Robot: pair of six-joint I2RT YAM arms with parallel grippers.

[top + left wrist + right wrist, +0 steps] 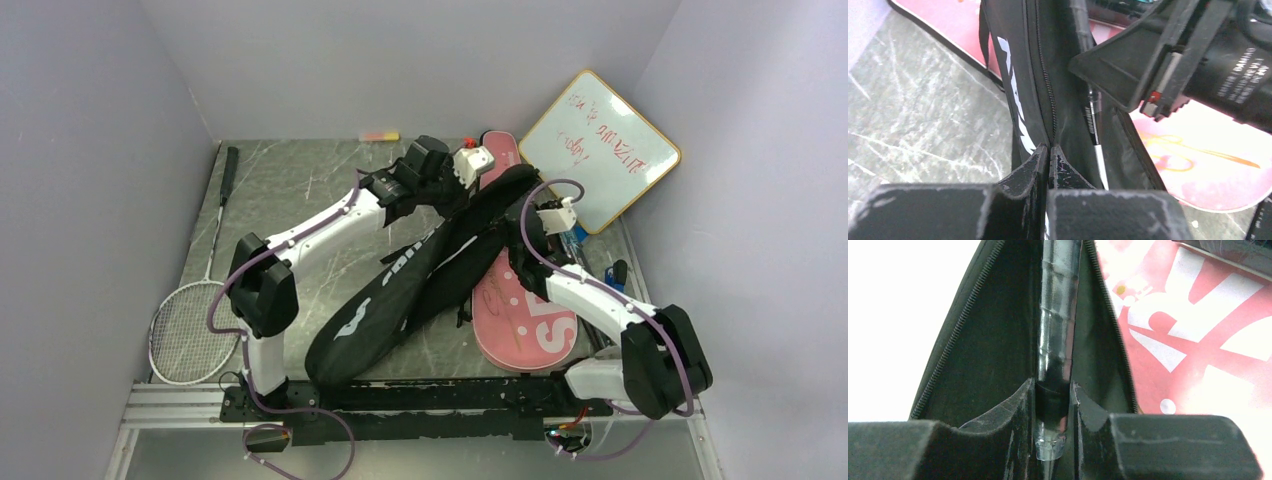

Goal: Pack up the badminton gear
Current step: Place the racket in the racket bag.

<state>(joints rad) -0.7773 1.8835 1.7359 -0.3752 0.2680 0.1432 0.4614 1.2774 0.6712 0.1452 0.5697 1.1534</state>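
My left tool pinches the zipper edge of the black racket cover — my right tool clamps a racket handle inside it.

Soft, even light fills the top view, shadows faint. Right wrist view: glare bleaches the pink racket cover, and the upper left burns white.

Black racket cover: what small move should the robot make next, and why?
Probably ease the racket handle a little deeper into the black cover. The right fingers clamp the handle between the unzipped edges, while the left fingers pinch one edge, holding the cover open.
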